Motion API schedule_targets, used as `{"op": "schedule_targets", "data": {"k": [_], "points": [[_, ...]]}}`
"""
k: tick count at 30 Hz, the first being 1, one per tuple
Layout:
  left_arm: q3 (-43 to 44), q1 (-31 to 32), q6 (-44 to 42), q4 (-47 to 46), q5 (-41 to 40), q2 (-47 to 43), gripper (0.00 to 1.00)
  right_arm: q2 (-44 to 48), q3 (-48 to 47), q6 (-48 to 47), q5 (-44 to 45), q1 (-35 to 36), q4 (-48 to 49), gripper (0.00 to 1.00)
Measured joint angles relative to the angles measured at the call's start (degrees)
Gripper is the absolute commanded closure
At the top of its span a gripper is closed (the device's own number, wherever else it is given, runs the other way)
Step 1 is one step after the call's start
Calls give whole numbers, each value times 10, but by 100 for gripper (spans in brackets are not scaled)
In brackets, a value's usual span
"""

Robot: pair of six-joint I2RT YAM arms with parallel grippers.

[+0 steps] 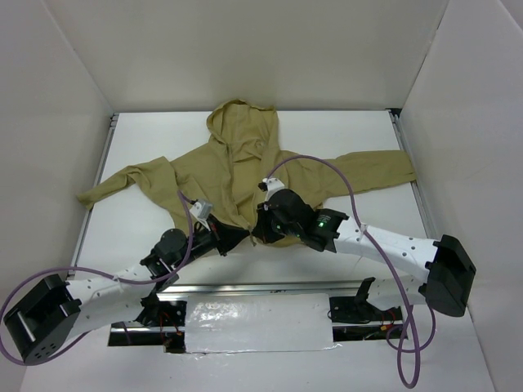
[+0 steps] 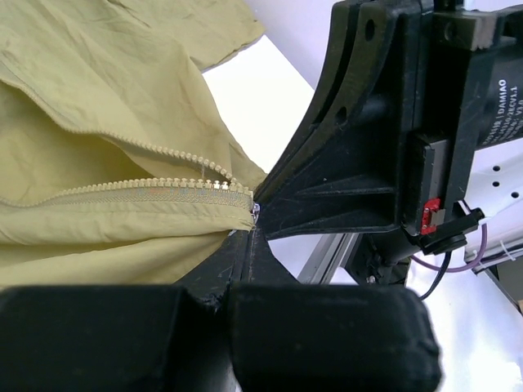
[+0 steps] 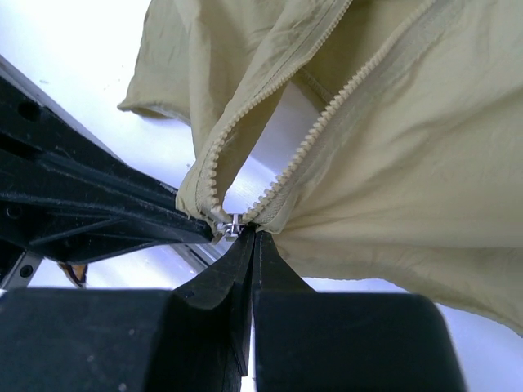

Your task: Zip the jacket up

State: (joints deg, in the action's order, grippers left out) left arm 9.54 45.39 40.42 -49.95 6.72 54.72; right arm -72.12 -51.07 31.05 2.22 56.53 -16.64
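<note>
**Both pincers closed at the foot of an open zipper**

The jacket (image 1: 237,163) lies spread flat on the white table (image 1: 139,237), front up. Its hood (image 1: 241,122) points away from me and its bottom edge is nearest my bases.

Farthest to my left, the left-hand sleeve (image 1: 122,181) stretches out toward the table's edge, wrinkled and lying flat.

Next comes my left pincer (image 1: 239,237). It reaches in low from the left, and its jaws are pressed together on the jacket's bottom edge, right at the foot of the zipper. In the left wrist view the cloth ends just at my fingertips.

In the middle, the two rows of zipper teeth (image 3: 327,114) part from one another as they run up from the hem, so the front is open. White table shows through the gap. The small metal slider (image 3: 232,224) sits at the very bottom, where the rows meet.

My right pincer (image 1: 261,224) comes in from the right, tip to tip with the left one. Its jaws are narrowed to nothing, and the tips sit directly under the slider. I cannot tell whether they pinch the pull tab or only the hem beside it.

A purple cable (image 1: 343,175) arcs over the jacket's right half. Beyond it, the right-hand sleeve (image 1: 368,170) lies flat, reaching nearly to the table's right rail.
</note>
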Motion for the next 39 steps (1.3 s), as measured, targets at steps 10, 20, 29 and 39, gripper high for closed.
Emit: {"op": "schedule_targets", "data": {"k": [10, 20, 29, 39], "points": [[3, -1, -15, -8, 40, 25, 100, 0, -5, -24, -4, 0, -27, 100], [12, -3, -16, -25, 93, 52, 100, 2, -18, -55, 3, 0, -48, 100], [13, -3, -35, -2, 100, 45, 100, 14, -30, -90, 0, 0, -68, 100], [24, -3, -45, 22, 116, 49, 100, 19, -31, -117, -28, -2, -74, 100]]}}
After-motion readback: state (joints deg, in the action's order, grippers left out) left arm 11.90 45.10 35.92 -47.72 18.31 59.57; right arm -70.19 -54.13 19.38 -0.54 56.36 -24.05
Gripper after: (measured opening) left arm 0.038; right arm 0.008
